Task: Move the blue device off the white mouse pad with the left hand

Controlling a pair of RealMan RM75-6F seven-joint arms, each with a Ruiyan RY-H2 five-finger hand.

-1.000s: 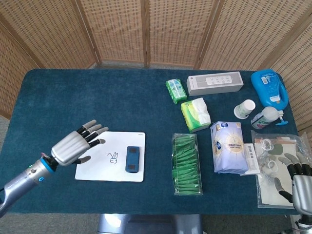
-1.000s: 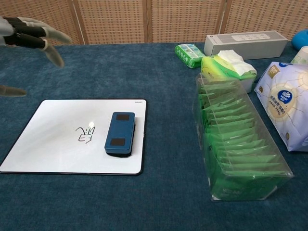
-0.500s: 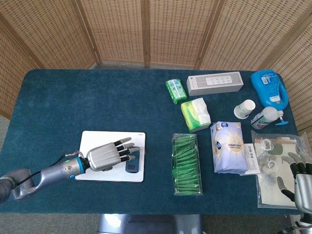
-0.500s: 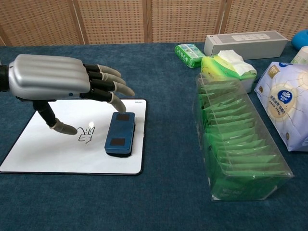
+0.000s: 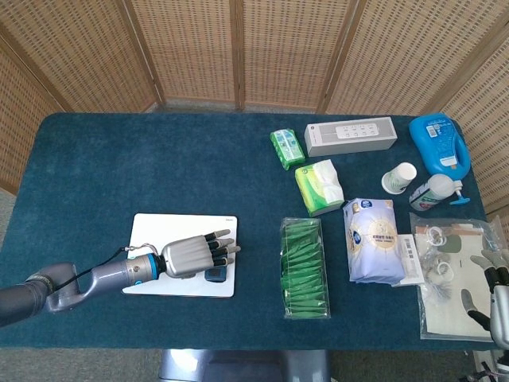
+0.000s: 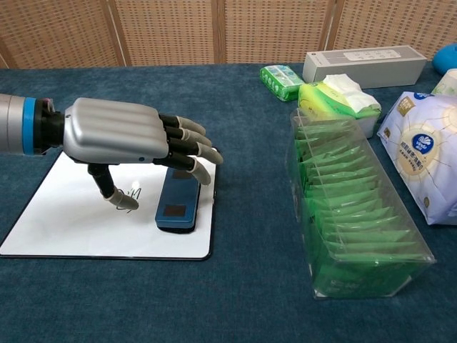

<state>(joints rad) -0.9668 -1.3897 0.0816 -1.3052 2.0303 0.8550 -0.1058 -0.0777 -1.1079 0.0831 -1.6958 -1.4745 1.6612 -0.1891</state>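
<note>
Blue device (image 6: 177, 204) lies on the white mouse pad (image 6: 64, 221) directly beneath the left hand (image 6: 118, 136), long axis pointing away from the robot, hand released with fingers spread over it.

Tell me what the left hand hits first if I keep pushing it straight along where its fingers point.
Likely the clear box of green packets. The left hand sits above the blue device on the white mouse pad, fingers aimed toward that box. Bare cloth lies between; the hand's height is unclear, so it may pass over.
</note>
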